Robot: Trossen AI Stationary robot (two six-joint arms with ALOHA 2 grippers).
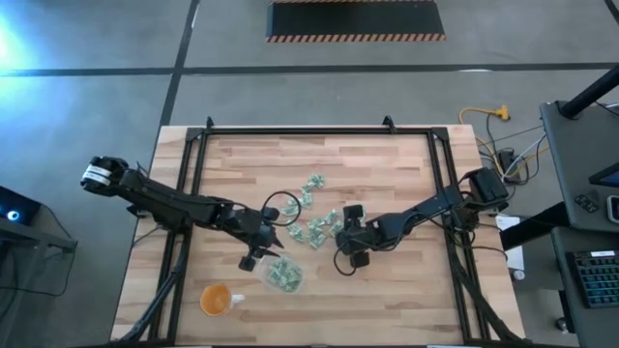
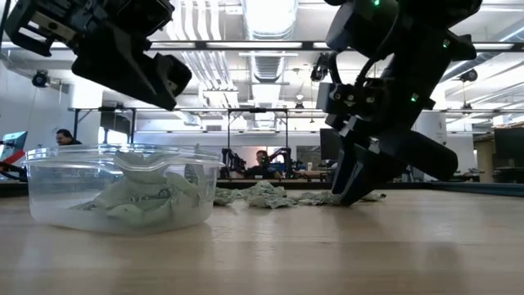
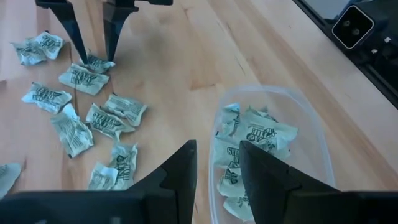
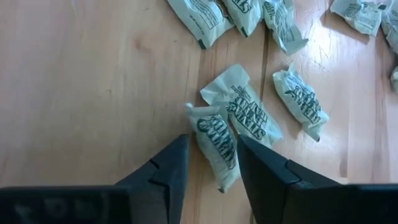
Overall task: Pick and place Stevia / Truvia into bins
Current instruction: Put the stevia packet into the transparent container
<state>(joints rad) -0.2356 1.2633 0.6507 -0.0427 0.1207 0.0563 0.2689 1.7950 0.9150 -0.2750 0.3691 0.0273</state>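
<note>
Pale green and white Stevia packets (image 1: 317, 224) lie scattered mid-table, also seen in the low view (image 2: 270, 197). The clear tub (image 1: 283, 274) stands nearer the near edge and holds several packets (image 3: 255, 140). My left gripper (image 3: 217, 165) is open and empty, hovering above the tub's rim (image 3: 311, 112) on the side toward the pile. My right gripper (image 4: 211, 155) is open and lowered to the table, its fingers on either side of one packet (image 4: 216, 144) at the pile's right edge. The left wrist view shows that gripper (image 3: 94, 57) from the front. My right gripper comes from above, pointing down, with one finger (image 4: 171, 162) on each long side of a single packet's end (image 4: 208, 127) that lies flat on the wood. I cannot tell whether the fingers touch it.
An orange cup (image 1: 215, 300) with a handle sits near the table's near left corner. A black frame (image 1: 198, 155) runs along the table's left, far and right sides. Bare wood (image 1: 251, 164) lies left and far of the pile.
</note>
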